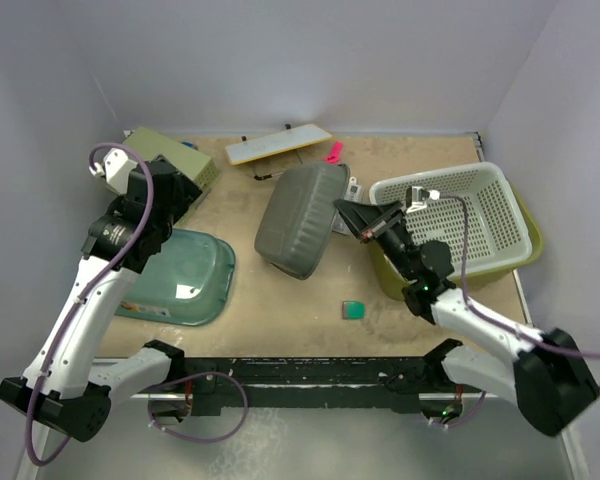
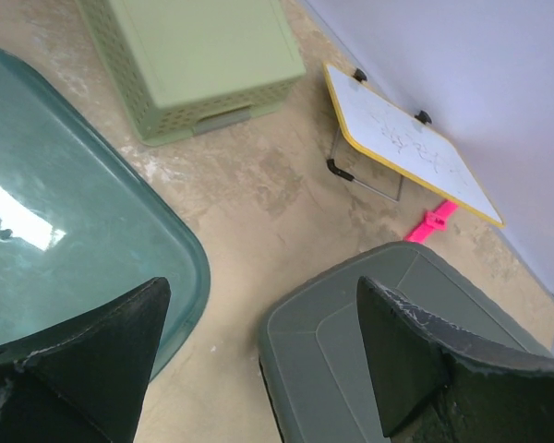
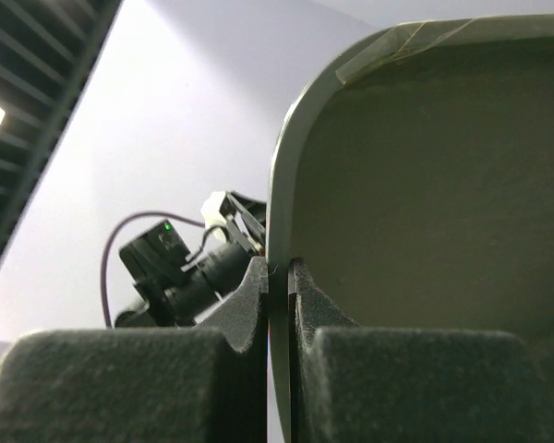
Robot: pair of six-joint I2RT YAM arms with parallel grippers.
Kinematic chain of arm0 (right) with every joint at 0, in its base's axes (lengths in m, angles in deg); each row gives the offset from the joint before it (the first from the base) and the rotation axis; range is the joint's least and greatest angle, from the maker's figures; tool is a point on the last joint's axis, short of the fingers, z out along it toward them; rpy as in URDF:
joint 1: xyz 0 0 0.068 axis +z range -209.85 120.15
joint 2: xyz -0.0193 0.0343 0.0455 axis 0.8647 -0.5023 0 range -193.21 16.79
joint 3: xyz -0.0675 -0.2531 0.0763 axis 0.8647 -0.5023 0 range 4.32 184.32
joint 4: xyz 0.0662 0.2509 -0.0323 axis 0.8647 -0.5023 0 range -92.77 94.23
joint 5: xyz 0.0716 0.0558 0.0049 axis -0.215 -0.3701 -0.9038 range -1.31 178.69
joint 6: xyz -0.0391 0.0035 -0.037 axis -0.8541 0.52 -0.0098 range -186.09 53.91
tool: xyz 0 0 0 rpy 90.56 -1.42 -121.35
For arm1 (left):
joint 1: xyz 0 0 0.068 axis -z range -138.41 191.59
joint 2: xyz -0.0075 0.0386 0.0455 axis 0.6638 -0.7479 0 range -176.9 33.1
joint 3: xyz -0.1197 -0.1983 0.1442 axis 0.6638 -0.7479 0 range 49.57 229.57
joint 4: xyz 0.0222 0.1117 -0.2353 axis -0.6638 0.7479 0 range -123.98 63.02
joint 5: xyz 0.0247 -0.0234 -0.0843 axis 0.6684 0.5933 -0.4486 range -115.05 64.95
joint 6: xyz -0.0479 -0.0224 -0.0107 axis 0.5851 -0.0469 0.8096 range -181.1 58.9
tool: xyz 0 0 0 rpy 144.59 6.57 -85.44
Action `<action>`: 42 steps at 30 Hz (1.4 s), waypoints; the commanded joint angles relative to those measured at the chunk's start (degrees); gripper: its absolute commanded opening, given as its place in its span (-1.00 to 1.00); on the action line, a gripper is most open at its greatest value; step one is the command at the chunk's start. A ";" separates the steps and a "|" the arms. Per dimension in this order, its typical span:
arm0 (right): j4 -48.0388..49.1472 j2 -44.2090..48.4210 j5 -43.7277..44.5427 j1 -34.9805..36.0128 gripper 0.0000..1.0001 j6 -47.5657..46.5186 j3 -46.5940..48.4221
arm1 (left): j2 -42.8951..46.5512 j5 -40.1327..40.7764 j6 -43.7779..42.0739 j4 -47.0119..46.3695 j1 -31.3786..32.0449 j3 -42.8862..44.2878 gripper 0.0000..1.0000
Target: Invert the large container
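The large container [image 1: 296,220], a grey-olive tub with rounded corners, stands tipped on its edge mid-table, its base facing up and left. My right gripper [image 1: 344,213] is shut on its right rim; in the right wrist view the fingertips [image 3: 279,269] pinch the thin rim, with the olive inner wall [image 3: 434,185] filling the right side. My left gripper [image 1: 180,190] is open and empty, hovering to the left. In the left wrist view the left gripper [image 2: 263,286] is above bare table, with the container's base [image 2: 351,351] below the right finger.
A teal tub [image 1: 185,275] lies at the left, also in the left wrist view [image 2: 65,212]. A pale green basket [image 1: 180,165] sits upturned behind it. A yellow-edged whiteboard [image 1: 278,143] and pink piece [image 1: 333,152] lie at the back. A white slotted basket [image 1: 480,215] sits in an olive tub [image 1: 528,245].
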 commanded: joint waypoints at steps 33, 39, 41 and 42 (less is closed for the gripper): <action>-55.65 -2.12 1.33 12.50 -0.03 -21.72 5.96 | -4.56 -14.32 -7.72 -13.09 -0.30 -6.98 0.57; -80.26 -6.55 0.15 12.67 0.38 -34.54 19.91 | -6.63 -13.22 -12.03 -9.86 -0.38 -3.84 0.58; -90.93 -6.64 4.44 12.68 0.42 -38.97 26.35 | -6.89 -12.78 -13.00 -8.86 -0.26 -3.15 0.58; -94.28 -5.93 6.61 12.66 0.44 -40.81 29.23 | -6.80 -12.83 -13.22 -8.93 -0.26 -2.99 0.58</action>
